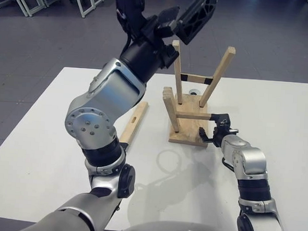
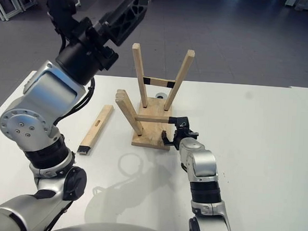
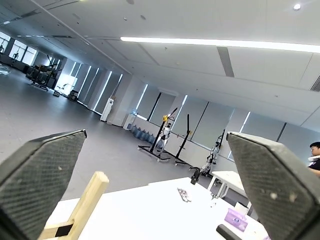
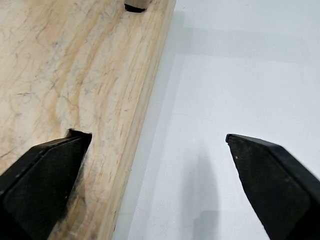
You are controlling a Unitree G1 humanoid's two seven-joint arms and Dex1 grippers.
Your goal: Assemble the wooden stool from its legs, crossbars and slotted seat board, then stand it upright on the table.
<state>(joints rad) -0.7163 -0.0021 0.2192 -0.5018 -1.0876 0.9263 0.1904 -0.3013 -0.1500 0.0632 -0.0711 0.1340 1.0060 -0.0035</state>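
My right claw [image 4: 157, 139] spread, straddling seat board [image 1: 187, 134] edge of upturned stool [image 2: 153, 118] on tabletop [image 1: 279, 170]; left claw [image 3: 155, 150] spread, raised above legs [image 1: 220, 72]. Loose leg [image 1: 134, 122] lies beside. Risk: my nudge shifts board, leaning leg [image 1: 171, 108] pops out

White desk [image 1: 48, 140]. Lying directly on it are the slotted seat board [image 2: 150, 137], flat near the middle, and one loose slotted wooden bar [image 2: 96, 129], flat, apart on the board's left.

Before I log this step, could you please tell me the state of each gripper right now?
Left gripper: open, holding nothing.
Right gripper: open, at the seat board's edge.
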